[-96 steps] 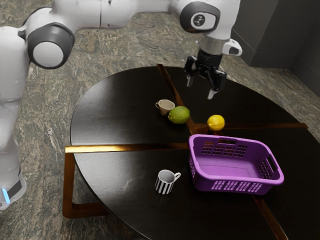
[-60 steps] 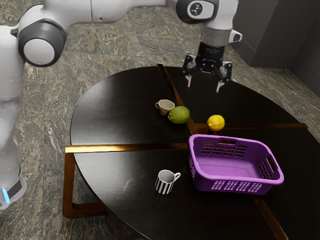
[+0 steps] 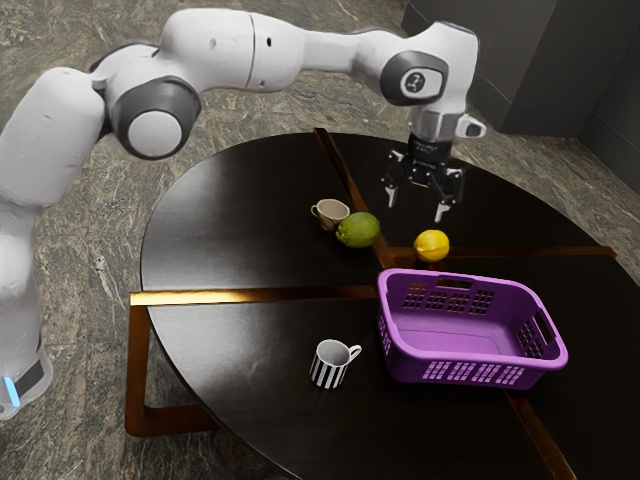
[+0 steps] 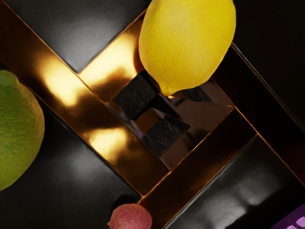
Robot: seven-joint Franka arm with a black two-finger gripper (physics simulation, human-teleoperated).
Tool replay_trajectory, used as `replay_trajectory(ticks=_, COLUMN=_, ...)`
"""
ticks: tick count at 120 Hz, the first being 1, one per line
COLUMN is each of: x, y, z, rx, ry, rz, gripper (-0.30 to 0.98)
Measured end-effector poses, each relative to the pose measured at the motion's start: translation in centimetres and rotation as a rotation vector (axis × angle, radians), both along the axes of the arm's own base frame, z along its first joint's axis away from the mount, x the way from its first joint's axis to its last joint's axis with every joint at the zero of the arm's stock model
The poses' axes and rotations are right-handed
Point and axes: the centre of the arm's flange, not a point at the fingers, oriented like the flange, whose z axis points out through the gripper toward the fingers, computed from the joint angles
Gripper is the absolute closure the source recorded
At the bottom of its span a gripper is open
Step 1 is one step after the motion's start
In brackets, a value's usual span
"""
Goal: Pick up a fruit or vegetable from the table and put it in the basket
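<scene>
My gripper (image 3: pixel 416 205) stands open above the table, a little up and left of the yellow lemon (image 3: pixel 431 246) in the exterior view, with nothing between its fingers. The lemon (image 4: pixel 188 40) lies near the crossing of the table's brown strips. A green lime (image 3: pixel 358 230) rests to the exterior view's left of it; part of the lime (image 4: pixel 18 131) is in the wrist view too. A small pinkish-red round fruit (image 4: pixel 130 217) is partly in the wrist view. The purple basket (image 3: pixel 472 370) sits close by the lemon, upright, with nothing visible inside.
A small beige cup (image 3: pixel 330 213) stands beside the lime. A black-and-white striped mug (image 3: pixel 330 364) is to the exterior view's left of the basket. The round dark table (image 3: pixel 230 350) carries everything, and its brown strips (image 3: pixel 250 296) cross the top.
My hand has turned and shifted toward the exterior view's right, then come down closer to the table and the lemon. The gripper has stayed open; the things on the table have not moved.
</scene>
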Motion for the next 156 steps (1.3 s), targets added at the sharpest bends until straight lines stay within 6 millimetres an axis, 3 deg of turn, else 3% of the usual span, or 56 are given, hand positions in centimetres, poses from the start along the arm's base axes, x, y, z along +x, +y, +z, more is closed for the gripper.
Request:
replay_trajectory(ticks=25, x=2.0, y=6.0, z=-3.6, rx=-0.024, ry=-0.095, rz=-0.122, gripper=0.0)
replay_trajectory(ticks=47, x=3.2, y=4.1, z=-4.7, rx=-0.041, ry=-0.166, rz=-0.273, gripper=0.0)
replay_trajectory(ticks=68, x=4.4, y=4.0, z=-6.4, rx=-0.033, ry=-0.225, rz=-0.363, gripper=0.0)
replay_trajectory(ticks=91, x=5.1, y=6.7, z=-9.0, rx=-0.024, ry=-0.253, rz=-0.404, gripper=0.0)
replay_trajectory(ticks=128, x=5.9, y=5.1, z=-8.7, rx=-0.011, ry=-0.336, rz=-0.504, gripper=0.0)
replay_trajectory(ticks=156, x=5.2, y=4.8, z=-10.0, rx=-0.025, ry=-0.332, rz=-0.528, gripper=0.0)
